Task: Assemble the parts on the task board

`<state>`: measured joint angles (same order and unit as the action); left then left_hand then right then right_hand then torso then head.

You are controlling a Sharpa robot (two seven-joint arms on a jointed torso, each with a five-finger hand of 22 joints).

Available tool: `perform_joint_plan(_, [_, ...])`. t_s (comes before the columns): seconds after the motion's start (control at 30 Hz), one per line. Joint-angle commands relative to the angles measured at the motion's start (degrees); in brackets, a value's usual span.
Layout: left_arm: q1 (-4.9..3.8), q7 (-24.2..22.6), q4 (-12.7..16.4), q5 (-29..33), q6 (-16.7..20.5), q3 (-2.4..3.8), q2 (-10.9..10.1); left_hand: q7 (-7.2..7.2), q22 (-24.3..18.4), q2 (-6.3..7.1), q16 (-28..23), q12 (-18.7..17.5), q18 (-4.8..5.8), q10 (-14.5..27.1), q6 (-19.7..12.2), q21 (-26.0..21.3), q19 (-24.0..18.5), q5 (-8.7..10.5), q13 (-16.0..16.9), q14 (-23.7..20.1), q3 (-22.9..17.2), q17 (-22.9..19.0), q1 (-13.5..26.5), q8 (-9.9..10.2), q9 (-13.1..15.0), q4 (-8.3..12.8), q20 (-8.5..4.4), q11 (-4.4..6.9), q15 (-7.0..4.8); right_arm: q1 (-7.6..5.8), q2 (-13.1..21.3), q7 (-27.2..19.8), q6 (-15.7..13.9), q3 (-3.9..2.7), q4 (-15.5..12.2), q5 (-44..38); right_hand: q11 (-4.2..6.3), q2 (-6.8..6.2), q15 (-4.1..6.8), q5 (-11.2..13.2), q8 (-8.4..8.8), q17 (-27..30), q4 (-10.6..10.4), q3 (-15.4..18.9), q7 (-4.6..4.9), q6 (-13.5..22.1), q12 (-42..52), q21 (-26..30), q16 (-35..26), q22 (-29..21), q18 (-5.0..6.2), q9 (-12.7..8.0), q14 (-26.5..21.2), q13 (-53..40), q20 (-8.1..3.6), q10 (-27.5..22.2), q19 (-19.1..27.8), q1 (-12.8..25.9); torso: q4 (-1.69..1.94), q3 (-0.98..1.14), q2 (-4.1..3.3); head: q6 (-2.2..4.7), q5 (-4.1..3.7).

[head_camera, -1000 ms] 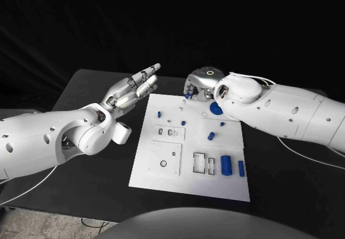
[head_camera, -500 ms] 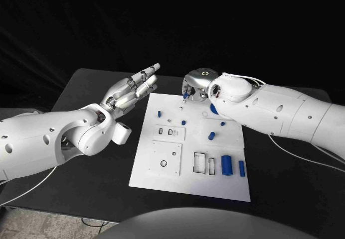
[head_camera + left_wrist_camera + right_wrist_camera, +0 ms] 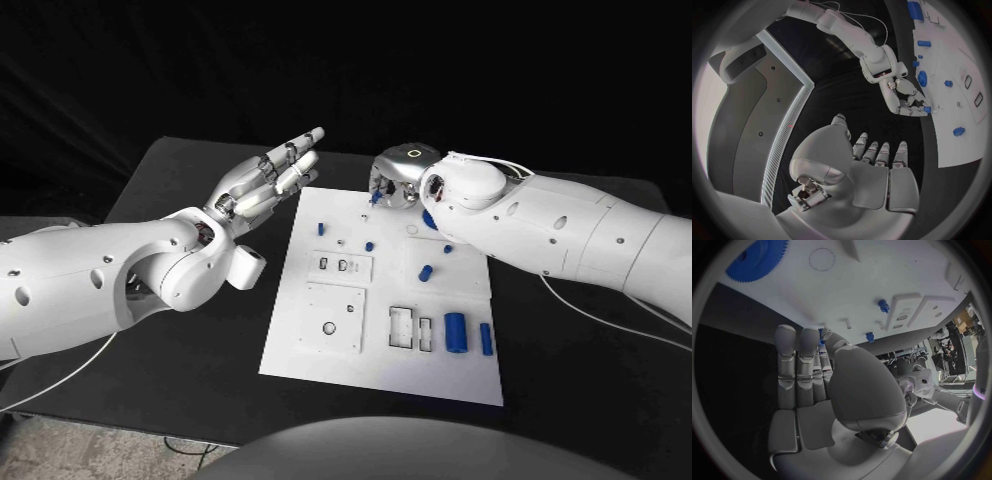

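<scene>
The white task board (image 3: 325,345) lies in the middle of the black table. My right hand (image 3: 400,178) hovers over the board's far edge and pinches a small blue part (image 3: 822,335) between thumb and fingertips; the same part (image 3: 927,109) shows at its fingertips in the left wrist view. A blue gear (image 3: 430,219) lies just beside that hand, half hidden by the wrist. My left hand (image 3: 271,175) is raised off the board's far left corner, fingers straight and apart, holding nothing. Blue pegs (image 3: 424,272) and two blue cylinders (image 3: 454,332) rest on the board.
Recessed slots (image 3: 400,327) and a round hole (image 3: 329,328) sit in the board's near half. Bare black table (image 3: 577,350) lies to the right of the board and in front of it. The right forearm (image 3: 562,235) crosses above the board's far right corner.
The right hand has shifted slightly over the board's far edge, its wrist turning a little. The left hand has stayed still.
</scene>
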<state>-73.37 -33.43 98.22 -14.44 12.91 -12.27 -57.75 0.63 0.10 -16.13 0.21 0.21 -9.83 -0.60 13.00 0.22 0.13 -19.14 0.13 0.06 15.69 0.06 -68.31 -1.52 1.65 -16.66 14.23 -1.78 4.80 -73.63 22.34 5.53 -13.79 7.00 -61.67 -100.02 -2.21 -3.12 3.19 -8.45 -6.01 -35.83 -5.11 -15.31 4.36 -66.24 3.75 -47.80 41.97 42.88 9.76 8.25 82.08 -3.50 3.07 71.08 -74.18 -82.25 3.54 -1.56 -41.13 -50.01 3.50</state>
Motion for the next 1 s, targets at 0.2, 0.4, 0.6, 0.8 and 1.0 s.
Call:
perform_joint_plan(0.2, [-0.03, -0.4, 0.0, 0.0, -1.2, 0.02, 0.1, 0.02, -0.1, 0.09, -0.2, 0.0, -0.47, -0.1, -0.1, -0.2, -0.1, -0.28, 0.1, -0.1, -0.5, -0.1, -0.8, -0.2, 0.1, 0.1, 0.39, -0.32, 0.24, 0.35, -0.5, 0.1, 0.7, -0.02, 0.4, 0.1, 0.13, -0.26, -0.07, 0.2, 0.29, 0.0, -0.1, -0.3, -0.14, 0.4, -0.2, 0.2, -0.2, 0.1, -0.81, 3.6, -0.6, -0.1, -0.04, -0.5, 0.6, 0.6, 0.03, -0.02, -0.01, 0.01, -0.21])
perform_joint_plan(0.4, [-0.03, -0.3, 0.1, 0.1, -1.2, 0.02, 0.0, 0.02, -0.1, 0.09, -0.2, 0.0, -0.48, -0.1, -0.1, -0.2, -0.1, -0.31, 0.1, -0.1, -0.5, -0.1, -0.8, -0.2, 0.1, 0.1, 0.39, -0.32, 0.24, 0.45, -0.7, 0.0, 0.7, -0.03, 0.7, 0.4, 0.12, -0.3, -0.08, 0.3, 0.35, 0.1, -0.2, -0.3, -0.15, 0.4, -0.2, 0.2, -0.3, 0.2, -0.81, 3.6, -0.6, -0.1, -0.03, -0.5, 0.7, 0.8, 0.01, -0.01, -0.03, 0.01, -0.2])
perform_joint_plan(0.6, [-0.03, -0.3, 0.2, 0.1, -1.1, 0.02, 0.0, -0.01, -0.1, 0.05, -0.2, 0.0, -0.48, -0.1, 0.0, -0.2, -0.1, -0.41, 0.1, -0.1, -0.5, -0.1, -0.9, -0.2, 0.1, 0.1, 0.41, -0.35, 0.26, 0.52, -1.0, -0.1, 0.5, -0.03, 1.0, 0.7, 0.11, -0.33, -0.08, 0.4, 0.4, 0.1, -0.3, -0.3, -0.15, 0.5, -0.2, 0.3, -0.3, 0.1, -0.78, 3.6, -0.7, -0.1, -0.02, -0.6, 0.8, 0.8, 0.04, -0.05, -0.04, 0.01, -0.12])
perform_joint_plan(0.8, [-0.03, -0.2, 0.3, 0.2, -1.2, 0.02, -0.1, -0.1, -0.1, 0.03, -0.2, 0.0, -0.48, -0.1, 0.0, -0.2, -0.1, -0.47, 0.1, -0.1, -0.6, -0.1, -1.0, -0.2, 0.1, 0.1, 0.43, -0.35, 0.27, 0.54, -1.4, -0.1, 0.7, -0.03, 1.2, 0.8, 0.03, -0.42, -0.11, 0.4, 0.68, 0.2, -0.4, -0.4, -0.11, 0.8, -0.3, 0.3, -0.4, 0.2, -0.75, 3.6, -0.9, -0.1, 0.01, -0.9, 1.0, 0.9, 0.03, -0.07, -0.01, 0.01, -0.25])
perform_joint_plan(1.0, [-0.04, 0.0, 0.4, 0.3, -1.2, 0.03, -0.2, -0.3, -0.1, -0.01, -0.2, 0.0, -0.49, -0.1, 0.2, -0.2, -0.1, -0.54, 0.1, -0.1, -0.6, -0.1, -1.1, -0.3, 0.1, 0.1, 0.46, -0.37, 0.25, 0.54, -1.7, -0.3, 1.0, -0.03, 1.4, 1.2, -0.07, -0.78, -0.17, 0.5, 1.62, 0.5, -0.6, -0.7, 0.03, 2.1, -0.3, 0.6, -0.6, 0.2, -0.67, 3.5, -1.3, -0.1, 0.09, -2.2, 1.6, 1.2, 0.01, -0.06, 0.01, 0.01, -0.09])
